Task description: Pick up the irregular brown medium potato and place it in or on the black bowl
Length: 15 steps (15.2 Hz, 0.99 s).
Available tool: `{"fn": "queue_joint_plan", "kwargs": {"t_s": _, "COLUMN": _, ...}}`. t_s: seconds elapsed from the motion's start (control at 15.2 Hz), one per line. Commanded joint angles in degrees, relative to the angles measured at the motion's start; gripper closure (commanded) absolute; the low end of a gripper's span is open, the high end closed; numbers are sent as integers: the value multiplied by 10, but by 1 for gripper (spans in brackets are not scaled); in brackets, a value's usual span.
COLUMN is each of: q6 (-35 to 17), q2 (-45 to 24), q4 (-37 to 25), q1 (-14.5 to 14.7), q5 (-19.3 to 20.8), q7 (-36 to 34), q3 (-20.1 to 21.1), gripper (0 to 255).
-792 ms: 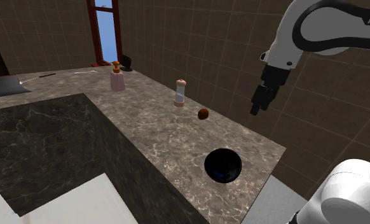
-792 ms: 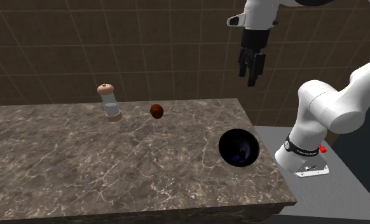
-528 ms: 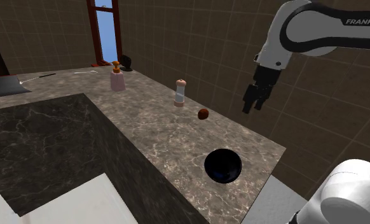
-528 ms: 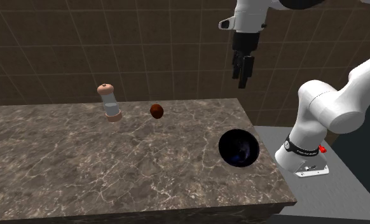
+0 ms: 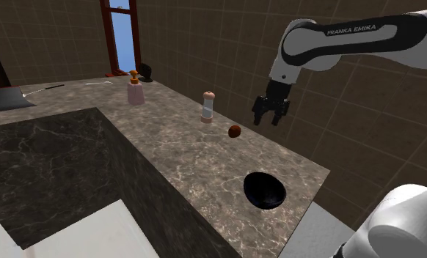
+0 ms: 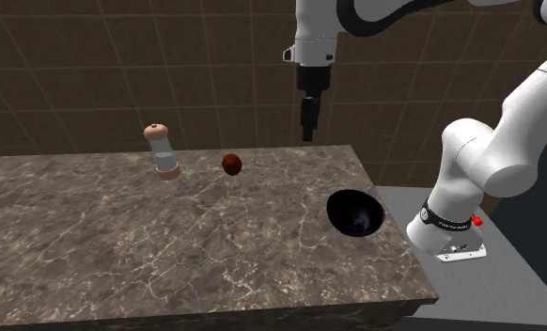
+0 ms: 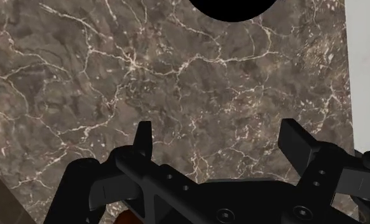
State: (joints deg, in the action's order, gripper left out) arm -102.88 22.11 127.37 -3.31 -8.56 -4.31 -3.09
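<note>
Nearest the shoulder camera, the black bowl [image 5: 264, 190] sits on the marbled counter [image 5: 175, 157], well apart from the potato and on the stand's side of it. The small reddish-brown potato [image 5: 234, 132] rests on bare stone farther along, close to the counter's wall-side edge, with nothing touching it. The gripper [image 5: 270, 119] hangs in the air near the potato, higher than it and off toward the bowl's side, pointing down. In the wrist view its fingers stand spread with only stone between them, so it carries nothing. Just beyond the potato stands a pale shaker [image 5: 207, 107], near it but apart, and far beyond the potato is a pink soap dispenser [image 5: 136, 89].

I judge this to be the approach step, with the grasp not yet begun. The next move calls for carrying the hand sideways until it is over the potato, then lowering it with the fingers wide enough to straddle the lumpy, rounded body. The potato may roll if one finger nudges it first.
</note>
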Motion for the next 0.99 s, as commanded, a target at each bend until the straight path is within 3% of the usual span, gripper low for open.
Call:
{"fn": "queue_joint_plan", "kwargs": {"t_s": 0.0, "q6": -17, "q2": -48, "q4": -27, "q1": -4, "q5": -10, "q7": -22, "q3": -2, "gripper": 0}}
{"fn": "queue_joint_plan", "kwargs": {"t_s": 0.92, "q6": -61, "q2": -355, "q4": -261, "q1": -44, "q5": -95, "q7": -141, "q3": -38, "gripper": 0}}
